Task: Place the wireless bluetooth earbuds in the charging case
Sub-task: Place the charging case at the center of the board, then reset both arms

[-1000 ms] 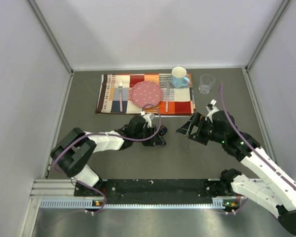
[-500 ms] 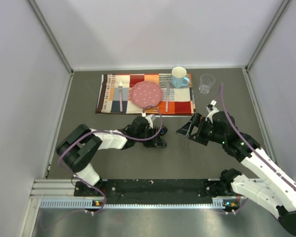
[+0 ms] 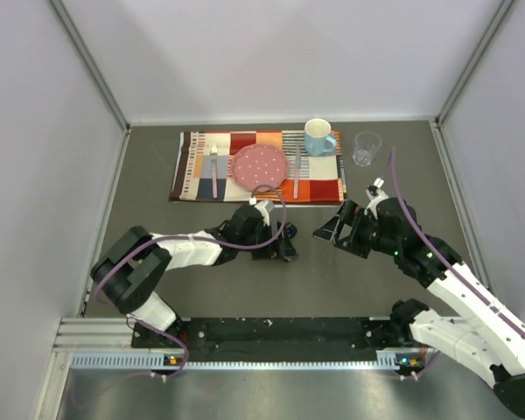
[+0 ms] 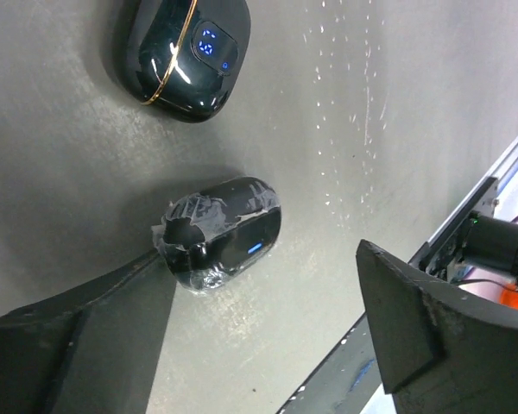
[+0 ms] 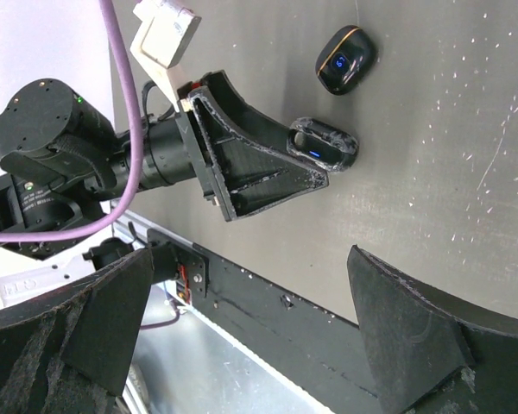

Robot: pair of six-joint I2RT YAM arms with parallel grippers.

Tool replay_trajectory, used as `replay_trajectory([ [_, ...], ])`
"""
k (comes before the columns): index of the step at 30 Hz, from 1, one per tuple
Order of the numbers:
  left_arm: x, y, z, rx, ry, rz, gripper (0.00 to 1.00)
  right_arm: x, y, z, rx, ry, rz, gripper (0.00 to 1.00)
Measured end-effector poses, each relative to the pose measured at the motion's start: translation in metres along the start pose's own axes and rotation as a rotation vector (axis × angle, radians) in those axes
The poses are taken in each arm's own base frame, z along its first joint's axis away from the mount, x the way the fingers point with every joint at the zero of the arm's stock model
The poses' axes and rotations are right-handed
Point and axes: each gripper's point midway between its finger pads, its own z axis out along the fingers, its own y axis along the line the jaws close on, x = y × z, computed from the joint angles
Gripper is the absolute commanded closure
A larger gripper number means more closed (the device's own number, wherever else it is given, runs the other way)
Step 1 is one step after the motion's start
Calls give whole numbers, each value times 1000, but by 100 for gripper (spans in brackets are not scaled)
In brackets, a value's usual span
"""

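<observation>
Lying against the spread left pincer [image 4: 266, 254], scuffed black oval charging case [image 4: 229, 235] looks light, slick: pinch its narrow sides; right pincer [image 5: 250, 257] released

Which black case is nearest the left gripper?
The scuffed, silver-flecked black oval case, beside a finger of the left gripper; the gold-trimmed black case lies farther off.

Left gripper [image 3: 283, 245] and right gripper [image 3: 325, 231] face each other, near but apart, the left low over the grey table [image 3: 332, 289], the right higher; behind them, a patchwork mat [image 3: 191, 175] holds plate [image 3: 261, 164] and mug [image 3: 318, 136], glass [image 3: 366, 147] beside.
</observation>
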Motion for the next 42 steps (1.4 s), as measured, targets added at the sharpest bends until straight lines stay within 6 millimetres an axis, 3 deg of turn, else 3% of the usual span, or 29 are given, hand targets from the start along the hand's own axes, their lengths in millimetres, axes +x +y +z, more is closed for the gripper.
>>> replay_trajectory([
  [6,-3,6,-9,-51,-21,30,1,0,0,0,1,0,-3,6],
  [10,-6,17,-27,-138,-52,57,1,-2,-4,0,16,-12,-22,5],
  [13,-18,16,-51,-173,-131,97,1,-4,-10,-1,51,-23,-48,5],
  [20,-76,-18,-128,-150,-489,265,1,-31,-18,-11,142,-104,-134,4],
  [24,-97,-20,-160,-192,-617,363,1,-50,-40,-10,235,-144,-163,1],
  [26,-107,-14,-172,-211,-649,391,1,-60,-58,-11,299,-157,-168,1],
  [32,-137,37,-201,-320,-703,320,1,-89,-95,-24,423,-217,-162,1],
  [42,-129,46,-208,-322,-740,266,1,-97,-119,-41,490,-320,-248,1],
])
